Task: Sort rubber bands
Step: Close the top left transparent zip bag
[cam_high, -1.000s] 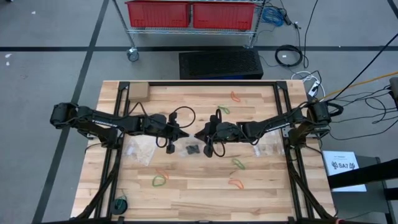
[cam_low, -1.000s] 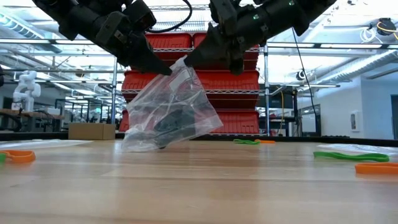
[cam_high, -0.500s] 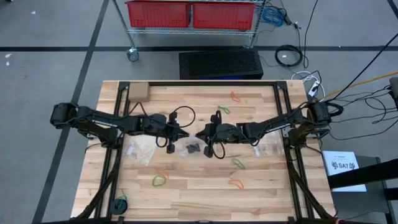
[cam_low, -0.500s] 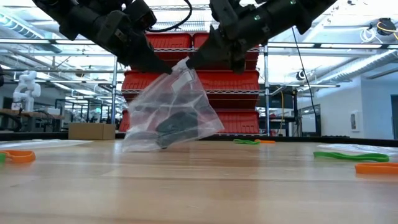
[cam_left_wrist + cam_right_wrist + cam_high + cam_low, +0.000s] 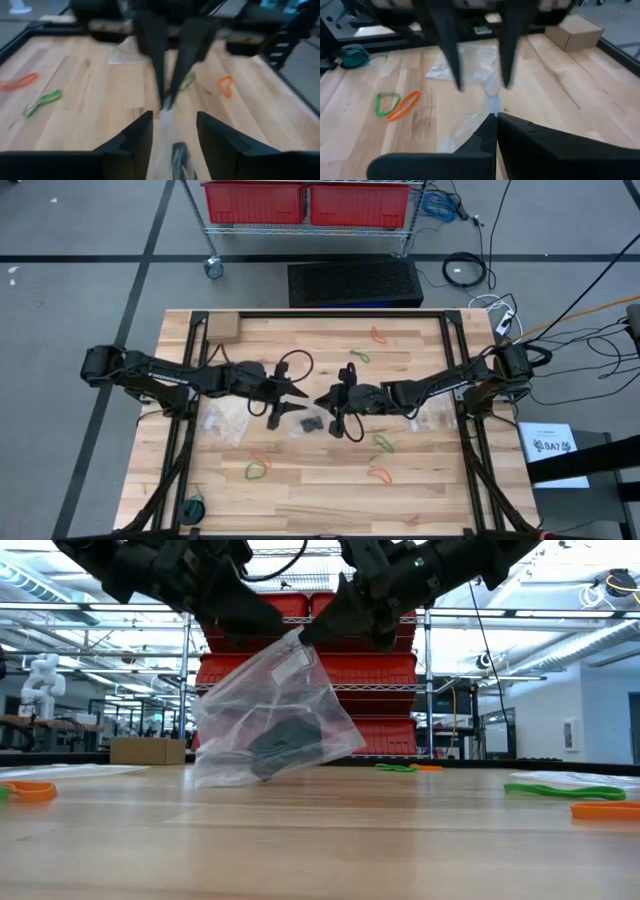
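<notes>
Pinching a clear bag, right gripper is clamped; left gripper spread apart.

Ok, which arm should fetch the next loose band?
Probably left: the left hand is open and free, the right hand pinches the top of the bag, and a green band lies on the left arm's side.

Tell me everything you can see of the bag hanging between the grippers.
The bag is clear, crinkled plastic with a dark clump, apparently black bands, low inside. It hangs tilted above the table, bottom corner near or on the wood. The right gripper pinches its top edge shut. The left gripper is open, fingers either side of the bag's top.
</notes>
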Action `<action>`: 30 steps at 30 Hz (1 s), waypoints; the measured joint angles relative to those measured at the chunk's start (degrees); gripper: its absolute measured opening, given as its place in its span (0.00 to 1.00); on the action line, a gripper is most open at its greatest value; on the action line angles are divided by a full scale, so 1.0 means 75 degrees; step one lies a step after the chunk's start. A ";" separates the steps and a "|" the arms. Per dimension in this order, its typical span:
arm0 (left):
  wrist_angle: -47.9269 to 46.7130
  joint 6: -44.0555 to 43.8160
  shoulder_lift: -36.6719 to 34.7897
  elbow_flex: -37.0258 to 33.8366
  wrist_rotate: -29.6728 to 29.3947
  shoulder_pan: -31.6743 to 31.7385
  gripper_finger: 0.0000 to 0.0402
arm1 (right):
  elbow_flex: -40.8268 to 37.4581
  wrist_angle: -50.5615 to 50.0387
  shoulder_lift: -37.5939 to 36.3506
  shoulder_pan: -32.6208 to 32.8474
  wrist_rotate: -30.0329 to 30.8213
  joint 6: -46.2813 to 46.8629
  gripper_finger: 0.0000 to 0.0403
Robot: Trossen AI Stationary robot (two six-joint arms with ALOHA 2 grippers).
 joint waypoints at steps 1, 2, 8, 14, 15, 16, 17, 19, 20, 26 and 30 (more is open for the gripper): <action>-0.0040 -0.0050 0.0004 0.0000 -0.0060 0.0004 0.40 | 0.0000 0.0027 0.0000 0.0000 0.0000 -0.0023 0.00; -0.0038 -0.0131 0.0004 0.0000 -0.0113 0.0005 0.40 | 0.0000 0.0025 0.0000 0.0000 -0.0003 -0.0045 0.00; 0.0017 -0.0177 0.0011 0.0000 -0.0446 0.0007 0.40 | 0.0000 0.0024 0.0000 0.0000 -0.0006 -0.0065 0.00; 0.0233 -0.0174 0.0414 0.0071 -0.0385 0.0000 0.40 | 0.0000 0.0147 0.0000 0.0000 -0.0012 -0.0124 0.00; 0.0231 -0.0167 0.0509 0.0114 -0.0342 0.0000 0.40 | 0.0000 0.0150 0.0000 0.0000 -0.0012 -0.0124 0.00; 0.0226 -0.0165 0.0593 0.0163 -0.0287 0.0000 0.40 | 0.0000 0.0150 0.0000 0.0000 -0.0010 -0.0127 0.00; 0.0225 -0.0170 0.0655 0.0216 -0.0256 -0.0004 0.40 | 0.0000 0.0150 0.0000 0.0000 -0.0002 -0.0127 0.00; 0.0236 -0.0168 0.0733 0.0327 -0.0236 -0.0038 0.40 | 0.0000 0.0150 0.0000 0.0000 0.0003 -0.0139 0.00; 0.0233 -0.0159 0.0736 0.0361 -0.0225 -0.0053 0.39 | 0.0000 0.0152 0.0000 0.0000 0.0006 -0.0156 0.00; 0.0168 -0.0149 0.0736 0.0420 -0.0195 -0.0153 0.29 | 0.0000 0.0150 0.0000 0.0000 0.0009 -0.0185 0.00; -0.0134 -0.0136 0.0736 0.0420 -0.0192 -0.0163 0.20 | 0.0000 0.0158 0.0000 0.0000 0.0035 -0.0191 0.00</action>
